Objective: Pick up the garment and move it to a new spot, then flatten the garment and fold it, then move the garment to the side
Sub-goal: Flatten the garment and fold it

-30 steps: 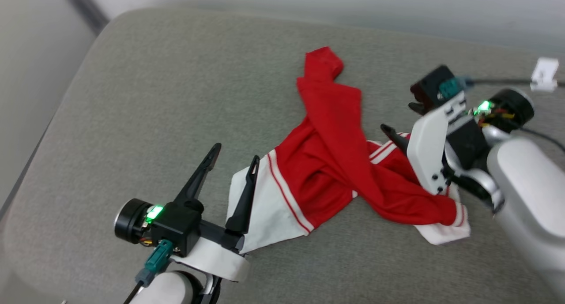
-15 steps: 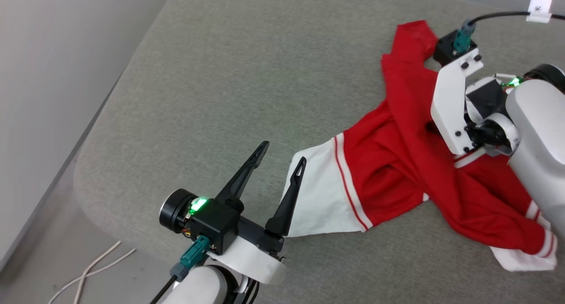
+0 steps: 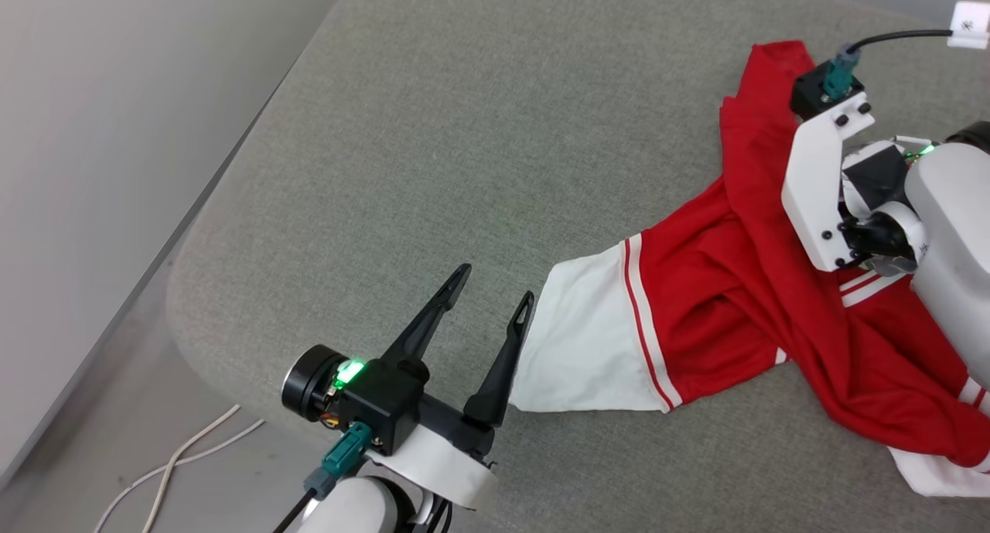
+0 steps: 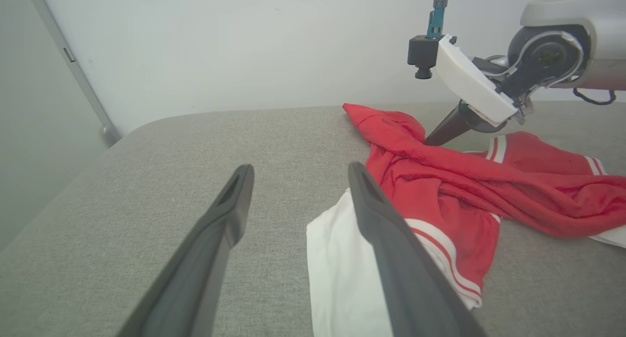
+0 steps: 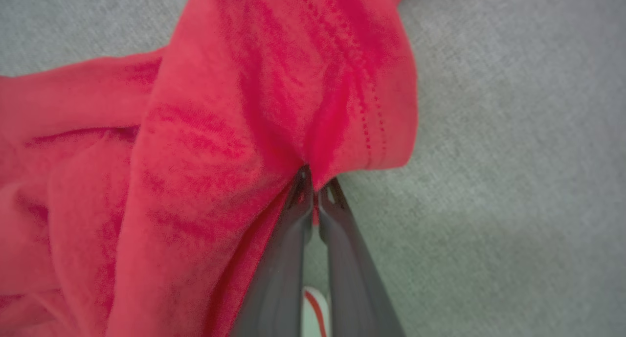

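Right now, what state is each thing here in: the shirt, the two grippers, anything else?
garment: crumpled and twisted on the grey cushion, not yet flattened.
right gripper: shut on a red fold of the garment.
left gripper: open, holding nothing, beside the white sleeve.
white cord: lying loose on the floor.

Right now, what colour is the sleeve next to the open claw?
The sleeve is white, with a thin red stripe near its seam. The head view shows it best.
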Motion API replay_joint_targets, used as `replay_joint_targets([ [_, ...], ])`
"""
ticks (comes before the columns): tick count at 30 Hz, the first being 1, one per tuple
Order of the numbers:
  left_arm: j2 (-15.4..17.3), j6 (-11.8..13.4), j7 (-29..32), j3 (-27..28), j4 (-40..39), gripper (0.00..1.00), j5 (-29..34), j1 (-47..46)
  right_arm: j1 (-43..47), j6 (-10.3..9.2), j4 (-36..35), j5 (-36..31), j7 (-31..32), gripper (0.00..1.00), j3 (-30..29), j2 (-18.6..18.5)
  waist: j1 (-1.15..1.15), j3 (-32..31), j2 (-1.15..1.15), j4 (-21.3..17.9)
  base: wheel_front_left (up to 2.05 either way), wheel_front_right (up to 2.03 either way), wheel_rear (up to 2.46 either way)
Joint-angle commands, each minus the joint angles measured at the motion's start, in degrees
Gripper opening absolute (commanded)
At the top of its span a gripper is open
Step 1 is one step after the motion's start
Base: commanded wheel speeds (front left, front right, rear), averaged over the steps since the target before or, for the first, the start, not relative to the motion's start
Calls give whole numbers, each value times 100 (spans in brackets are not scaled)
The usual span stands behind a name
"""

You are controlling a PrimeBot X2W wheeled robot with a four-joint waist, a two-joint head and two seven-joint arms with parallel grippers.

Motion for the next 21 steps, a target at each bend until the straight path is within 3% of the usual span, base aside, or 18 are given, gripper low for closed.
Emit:
replay_joint_targets([
  [1,-3,-29,-15,49,25,100,48,62,172,-8,93,46,-51,0,34,-141,-1,-138,0,-83,0,0,0],
  [8,39,-111,-15,220,57,100,166,221,168,-5,-537,481,-757,0,-34,-446,-1,-537,0,-498,0,0,0],
  [13,110,-105,-15,342,39,100,234,358,378,-5,-1342,648,-1188,0,-73,-863,-1,-778,0,-822,0,0,0],
  [21,136,-118,-15,459,-71,100,282,445,524,-6,-2477,186,-1185,0,-592,-1676,-1,-869,0,-1143,0,0,0],
])
